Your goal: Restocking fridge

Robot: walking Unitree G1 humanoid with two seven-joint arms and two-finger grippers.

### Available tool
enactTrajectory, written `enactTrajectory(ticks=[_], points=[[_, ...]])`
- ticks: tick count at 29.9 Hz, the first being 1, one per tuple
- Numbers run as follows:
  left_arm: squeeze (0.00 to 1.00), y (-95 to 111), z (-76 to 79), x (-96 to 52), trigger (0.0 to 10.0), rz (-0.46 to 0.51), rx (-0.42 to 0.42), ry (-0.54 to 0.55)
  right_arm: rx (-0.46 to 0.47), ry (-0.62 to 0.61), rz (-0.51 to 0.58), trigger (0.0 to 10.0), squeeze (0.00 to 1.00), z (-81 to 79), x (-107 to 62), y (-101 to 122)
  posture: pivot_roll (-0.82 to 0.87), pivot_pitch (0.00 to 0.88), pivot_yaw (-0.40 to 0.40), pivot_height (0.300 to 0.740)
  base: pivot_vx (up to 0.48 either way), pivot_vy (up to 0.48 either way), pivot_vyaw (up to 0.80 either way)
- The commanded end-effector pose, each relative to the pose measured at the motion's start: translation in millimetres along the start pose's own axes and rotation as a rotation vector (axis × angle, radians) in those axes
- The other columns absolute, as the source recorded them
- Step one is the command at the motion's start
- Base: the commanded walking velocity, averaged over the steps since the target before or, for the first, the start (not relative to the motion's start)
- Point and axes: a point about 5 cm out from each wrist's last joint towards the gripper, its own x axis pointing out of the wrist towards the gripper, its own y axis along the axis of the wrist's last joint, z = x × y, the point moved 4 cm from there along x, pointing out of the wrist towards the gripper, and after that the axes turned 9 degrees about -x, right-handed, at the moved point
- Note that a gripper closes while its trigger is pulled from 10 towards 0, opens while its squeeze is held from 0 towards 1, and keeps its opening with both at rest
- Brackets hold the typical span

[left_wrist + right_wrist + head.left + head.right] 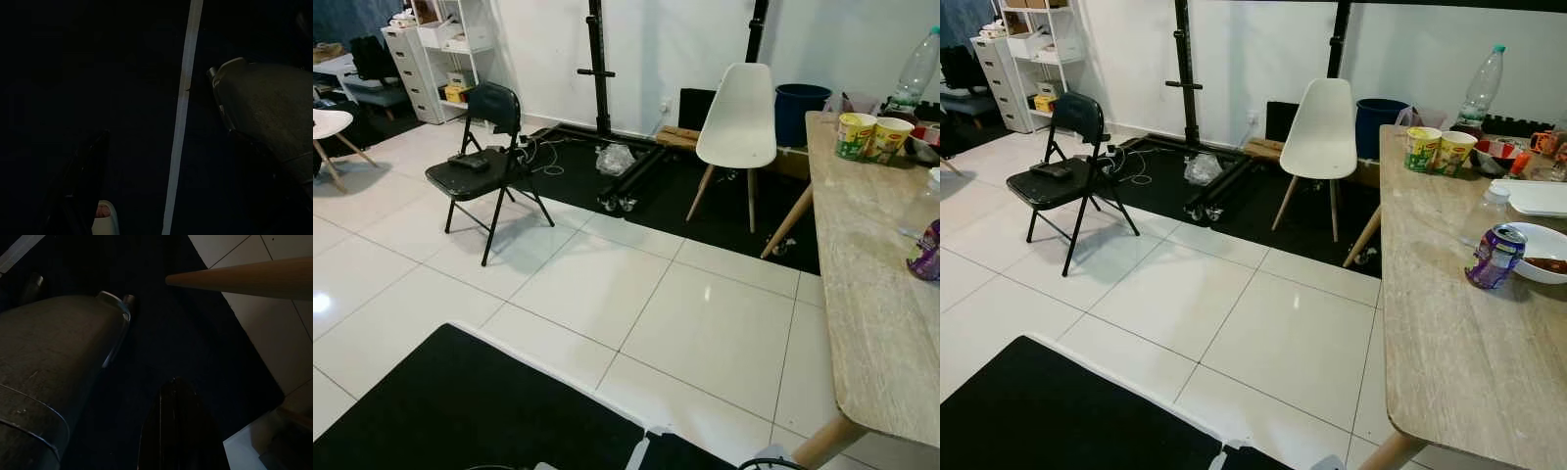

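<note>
left end effector (83, 191): hangs idle over black mat, very dark; two black fingers visible, wide open
right end effector (178, 431): hangs low over black mat (195, 357), wooden counter leg (244, 279) ahead of it; fingers' state can't tell
counter (1459, 352): wood top, well above and ahead of right end effector
task items: purple can (1494, 257) on counter just beside white bowl (1542, 245); two noodle cups (1438, 150) at far end, clear bottle (1482, 86) behind them
fridge: can't tell where
floor: white tiles (1234, 304)
chairs: black folding chair (480, 162) far left, white chair (738, 117) by counter's far end
bin: blue bin (800, 110) behind white chair
</note>
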Motion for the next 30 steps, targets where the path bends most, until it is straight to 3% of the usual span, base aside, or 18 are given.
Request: enactTrajectory(ticks=[1,8,17,21,30], points=[[0.0,-8.4,9.9,0.6,10.0,-0.031,0.001,-0.023,-0.009,0.01,-0.005,10.0,0.0,-3.9,0.5,-0.6,-0.09,0.0,0.004,0.74,0.0,0.0,-0.77],[0.0,-13.6,10.2,0.0,10.0,-0.041,0.001,-0.022,-0.01,0.014,-0.004,10.0,0.0,-5.4,0.7,-0.1,-0.09,0.0,0.001,0.74,0.0,0.0,-0.68],[0.0,-22.7,7.5,-1.6,10.0,-0.064,-0.016,-0.009,-0.002,0.005,-0.005,10.0,0.0,-3.7,0.5,0.3,-0.08,0.0,0.001,0.74,0.0,0.0,0.0],[0.0,-12.2,6.1,0.0,10.0,-0.041,-0.025,0.001,0.005,-0.011,0.006,10.0,0.0,1.2,0.2,4.5,-0.08,0.0,0.003,0.74,0.0,0.0,0.0],[0.0,-10.2,3.6,0.1,10.0,-0.037,-0.047,0.015,0.002,-0.012,0.002,10.0,0.0,1.2,0.2,3.4,-0.08,0.0,-0.002,0.74,0.0,0.0,0.0]])
